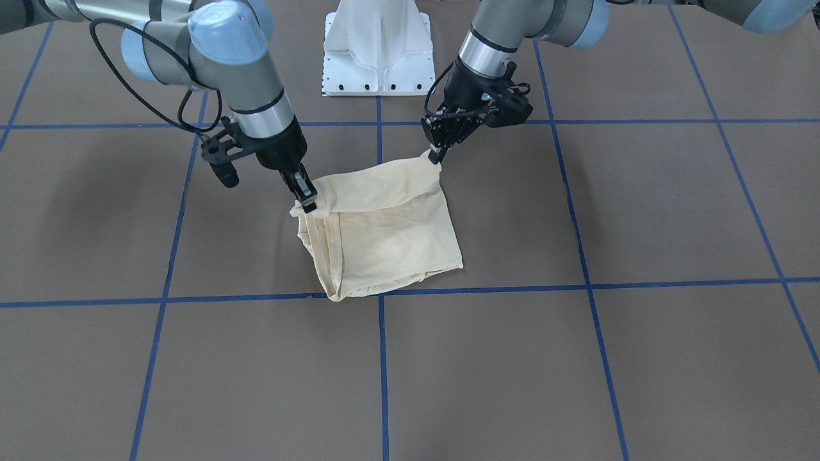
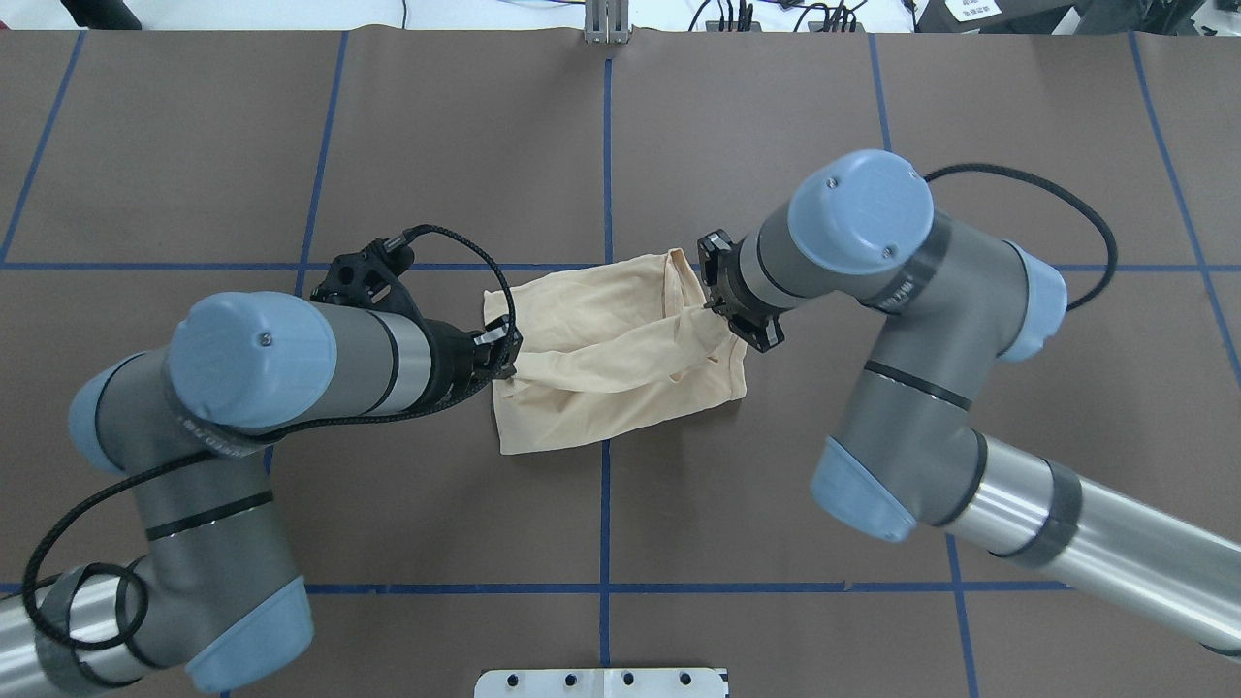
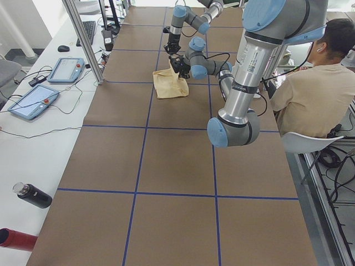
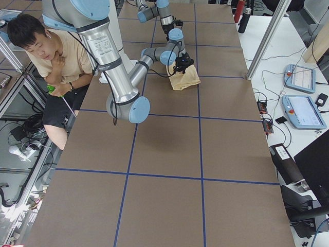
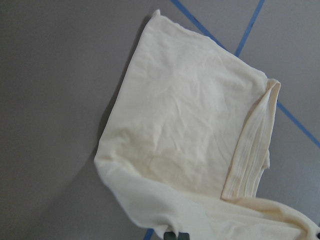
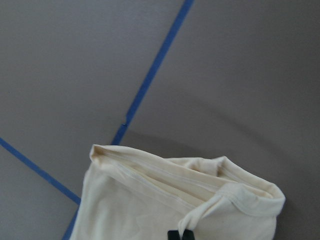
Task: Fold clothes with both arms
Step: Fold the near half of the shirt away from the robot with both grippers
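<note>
The clothes are one pale cream shirt (image 1: 391, 240), folded into a rough square near the table's middle (image 2: 620, 388). Its print is hidden. My left gripper (image 1: 436, 155) is shut on the corner of the shirt's robot-side edge, and in the overhead view it stands at the cloth's left (image 2: 502, 355). My right gripper (image 1: 308, 200) is shut on the other corner of that edge (image 2: 715, 308). The edge hangs lifted between them while the rest lies flat. Cloth fills the left wrist view (image 5: 190, 125) and the bottom of the right wrist view (image 6: 165, 200).
The white pedestal (image 1: 378, 51) stands behind the shirt at the robot's side. Blue tape lines (image 1: 382, 358) grid the brown table. A person (image 3: 310, 94) sits beside the table. Teach pendants (image 3: 66, 69) and a dark bottle (image 3: 33, 195) lie on the side bench.
</note>
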Action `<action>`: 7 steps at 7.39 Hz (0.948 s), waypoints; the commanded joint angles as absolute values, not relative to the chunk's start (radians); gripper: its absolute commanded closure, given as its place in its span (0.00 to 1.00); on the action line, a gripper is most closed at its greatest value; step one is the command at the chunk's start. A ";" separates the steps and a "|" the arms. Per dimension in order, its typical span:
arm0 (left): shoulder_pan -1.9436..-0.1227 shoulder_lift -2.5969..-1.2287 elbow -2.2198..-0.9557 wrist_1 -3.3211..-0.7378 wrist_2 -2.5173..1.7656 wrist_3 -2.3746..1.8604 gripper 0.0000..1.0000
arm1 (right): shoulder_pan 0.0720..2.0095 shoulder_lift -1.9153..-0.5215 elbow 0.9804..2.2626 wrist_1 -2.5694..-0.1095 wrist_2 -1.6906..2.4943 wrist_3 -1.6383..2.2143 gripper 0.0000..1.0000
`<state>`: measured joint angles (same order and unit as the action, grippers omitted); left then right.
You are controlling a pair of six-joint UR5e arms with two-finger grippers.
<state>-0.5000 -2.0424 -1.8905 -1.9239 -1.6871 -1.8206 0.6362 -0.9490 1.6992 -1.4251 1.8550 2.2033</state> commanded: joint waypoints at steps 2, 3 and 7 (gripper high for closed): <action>-0.598 -2.088 -1.634 -2.107 -1.695 -1.747 1.00 | 0.690 -0.772 1.404 -1.417 1.896 2.050 1.00; -0.610 -2.112 -1.549 -2.156 -1.694 -1.744 0.92 | 0.690 -0.729 1.305 -1.398 1.896 1.998 0.70; -0.727 -2.134 -1.456 -2.250 -1.756 -1.635 0.32 | 0.802 -0.612 1.098 -1.310 1.983 1.832 0.00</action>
<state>-0.6975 -2.1276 -1.4606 -2.2427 -1.7173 -1.6546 0.7758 -0.6213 1.1113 -1.3156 1.9479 1.8593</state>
